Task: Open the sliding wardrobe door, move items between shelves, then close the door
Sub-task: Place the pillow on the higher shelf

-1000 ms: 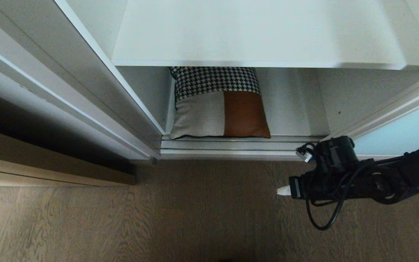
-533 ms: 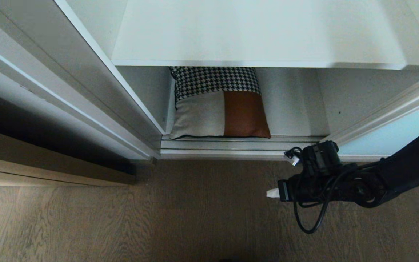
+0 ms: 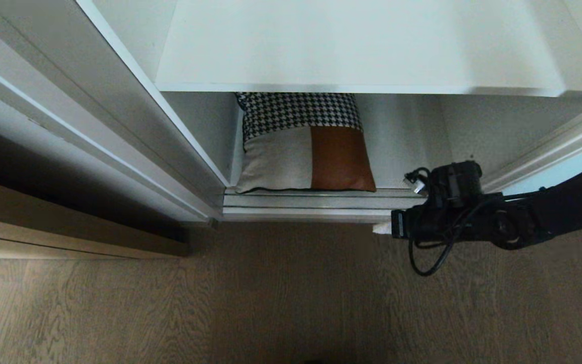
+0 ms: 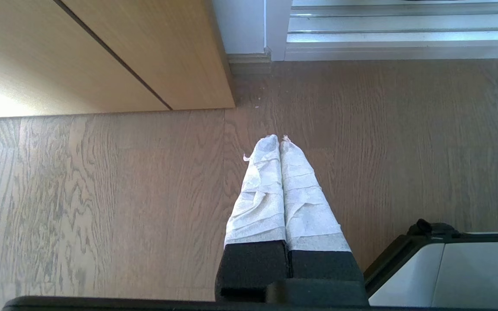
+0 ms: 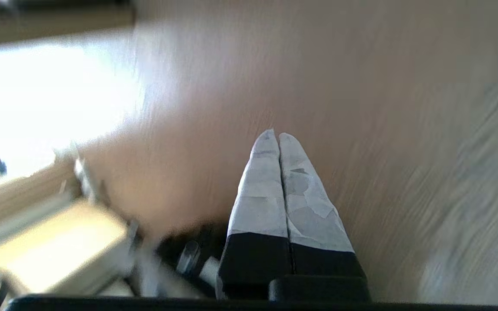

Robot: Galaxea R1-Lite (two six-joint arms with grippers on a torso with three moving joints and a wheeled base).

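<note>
Across the wardrobe front the sliding door [image 3: 564, 169] already stands pushed aside, yet the cushion [image 3: 303, 146] lies unmoved on the bottom shelf [image 3: 412, 151] under an upper shelf [image 3: 351, 45], while the right gripper [image 3: 379, 228], jaws clenched on nothing, hangs near the track

Cushion [image 3: 303, 144] on lower shelf [image 3: 407, 167] (left side), under upper shelf [image 3: 361, 45]

right claw [image 3: 379, 228] closed, left claw [image 4: 279, 139] closed

Houndstooth, cream and rust cushion [image 3: 303, 144]
</note>
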